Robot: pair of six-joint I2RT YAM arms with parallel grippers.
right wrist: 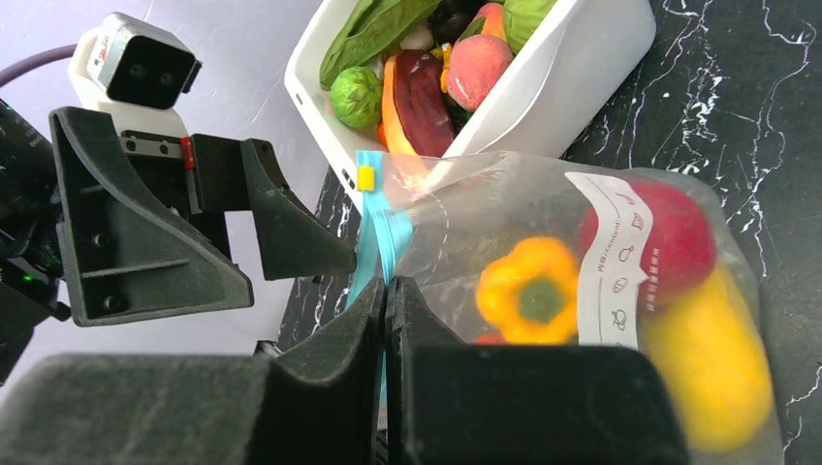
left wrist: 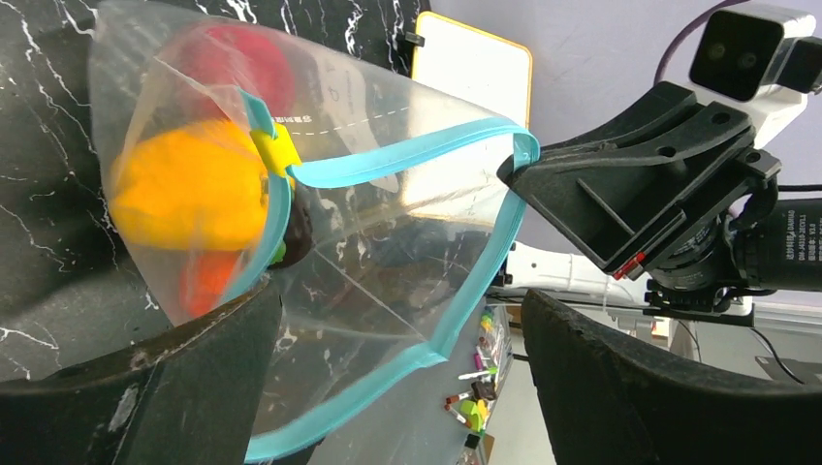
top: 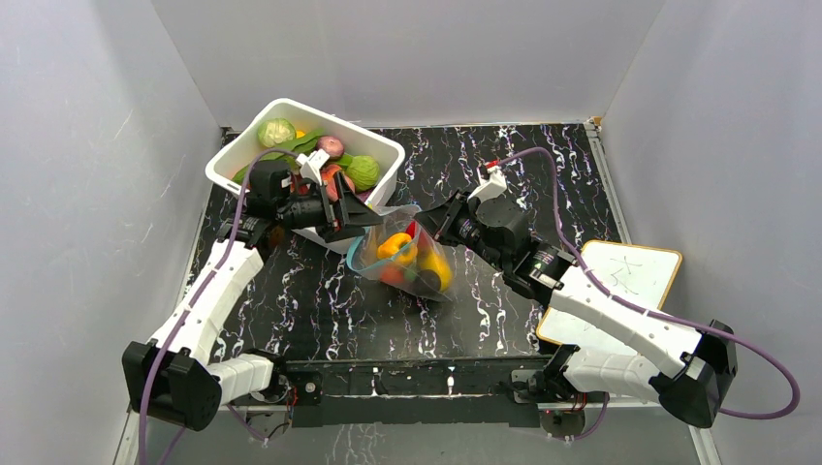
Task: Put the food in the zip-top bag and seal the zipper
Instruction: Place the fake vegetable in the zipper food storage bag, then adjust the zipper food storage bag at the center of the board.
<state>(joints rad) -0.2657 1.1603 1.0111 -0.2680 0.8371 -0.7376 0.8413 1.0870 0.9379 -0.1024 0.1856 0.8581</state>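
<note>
Zip-top bag (top: 402,257), food (top: 395,247) inside, hangs from right hand just beside white tub (top: 386,176). Right hand (right wrist: 386,291) clenched on zipper (left wrist: 407,157) corner. Left hand (top: 359,218) released, fingers spread around bag edge.

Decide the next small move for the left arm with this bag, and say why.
Probably close the left gripper on the zipper beside its yellow slider. Its jaws stand open astride the mouth of the zip-top bag, the right gripper is shut on the strip further along, the food lies inside, and the strip's sides gape apart.
</note>
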